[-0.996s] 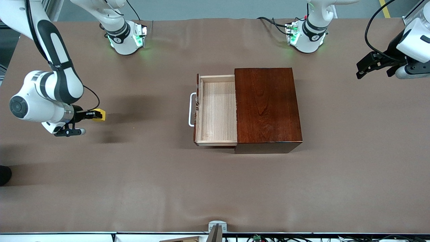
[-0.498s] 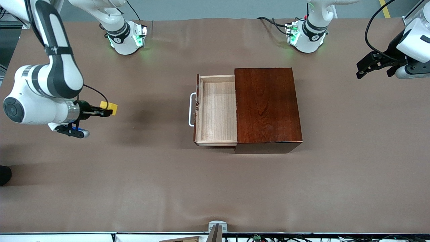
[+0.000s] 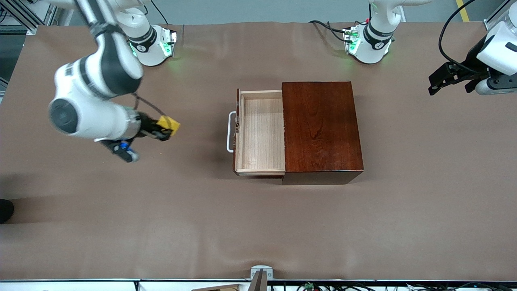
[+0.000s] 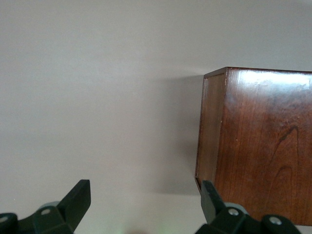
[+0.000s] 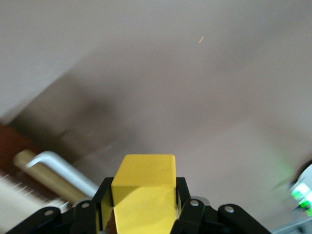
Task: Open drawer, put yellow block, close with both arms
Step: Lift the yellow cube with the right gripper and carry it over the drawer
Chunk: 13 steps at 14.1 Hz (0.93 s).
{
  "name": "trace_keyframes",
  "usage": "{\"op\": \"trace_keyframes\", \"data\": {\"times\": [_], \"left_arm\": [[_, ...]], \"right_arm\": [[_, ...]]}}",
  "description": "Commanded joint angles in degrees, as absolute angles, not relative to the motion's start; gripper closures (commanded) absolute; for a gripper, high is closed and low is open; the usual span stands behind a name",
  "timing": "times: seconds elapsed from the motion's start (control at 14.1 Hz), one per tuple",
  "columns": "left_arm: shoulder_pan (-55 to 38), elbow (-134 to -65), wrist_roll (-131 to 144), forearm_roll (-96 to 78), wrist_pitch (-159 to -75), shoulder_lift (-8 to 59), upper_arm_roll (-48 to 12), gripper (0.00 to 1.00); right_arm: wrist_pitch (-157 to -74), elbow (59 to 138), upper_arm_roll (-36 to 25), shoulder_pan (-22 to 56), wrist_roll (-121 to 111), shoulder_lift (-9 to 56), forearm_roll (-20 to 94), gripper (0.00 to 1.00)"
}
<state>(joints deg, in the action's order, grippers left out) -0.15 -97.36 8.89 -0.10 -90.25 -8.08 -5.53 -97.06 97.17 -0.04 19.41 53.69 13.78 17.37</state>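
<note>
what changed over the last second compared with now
The right gripper, shut on the small bright yellow cube, carried it above the brown table toward the open pale-wood drawer of the dark red-brown wooden box, and is not yet over it. Grip unchanged. The drawer, the box and the waiting left gripper, open at its end of the table, stayed put.

The front camera hangs high, facing the arms' bases along the desk's (image 3: 121, 226) top edge, taking in the whole desk. Each wrist camera looks close past its fingers. All share the wooden box (image 3: 321, 129) (image 4: 258, 146).
</note>
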Motion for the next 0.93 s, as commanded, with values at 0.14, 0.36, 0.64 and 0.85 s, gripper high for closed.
{"op": "trace_keyframes", "data": {"times": [0.14,0.36,0.64,0.85], "left_arm": [[-0.2,-96.9,7.7,0.5,-90.5,-8.1,-5.8,0.00],[-0.1,-96.9,7.6,0.5,-90.6,-8.1,-5.7,0.00],[0.0,-96.9,7.6,0.4,-90.4,-8.3,-5.7,0.00],[-0.2,-96.9,7.3,0.5,-89.9,-7.9,-5.7,0.00]], "right_arm": [[-98.2,88.5,-0.9,26.4,72.0,18.8,24.6,1.00],[-104.1,88.1,-0.9,31.1,82.7,21.1,24.6,1.00],[-113.6,88.1,-0.9,37.1,97.2,24.2,24.6,1.00],[-119.3,88.2,-1.0,40.1,104.0,26.3,23.9,1.00]]}}
